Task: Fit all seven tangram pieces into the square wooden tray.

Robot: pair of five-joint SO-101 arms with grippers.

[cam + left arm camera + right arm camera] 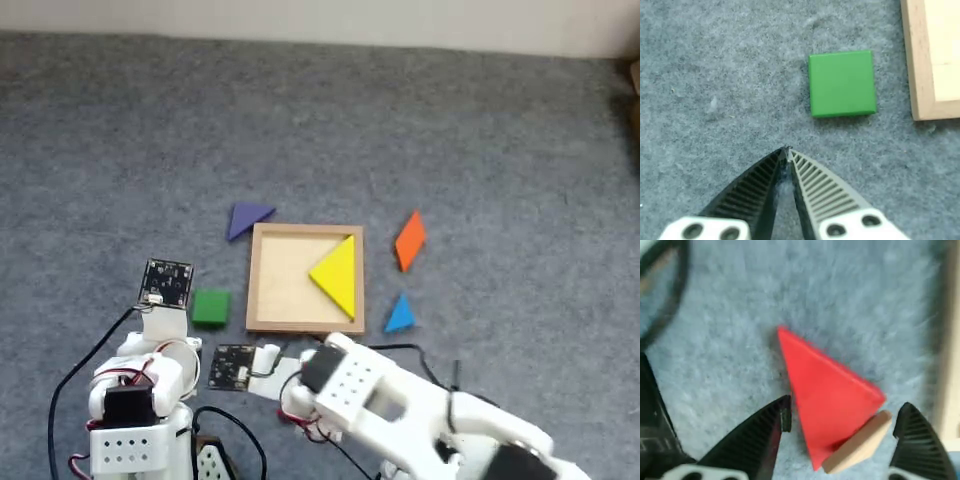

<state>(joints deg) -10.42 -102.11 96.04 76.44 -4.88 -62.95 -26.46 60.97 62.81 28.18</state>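
The square wooden tray [256, 280] lies mid-table with a yellow triangle [338, 275] inside it. Around it lie a purple triangle [247, 217], an orange parallelogram [409, 240], a small blue triangle [400, 314] and a green square [210, 307]. My left gripper [785, 152] is shut and empty, a little short of the green square [842, 84], with the tray's corner [920, 75] beside it. My right gripper [845, 412] is open around a red triangle [827, 390] on the carpet. A pale wooden piece [857, 450] touches that triangle's corner.
Grey carpet covers the table. Both arm bases and their cables [70, 385] crowd the front edge below the tray. A black cable loop [670, 285] lies beyond the red triangle. Bare carpet stretches behind the tray and to either side.
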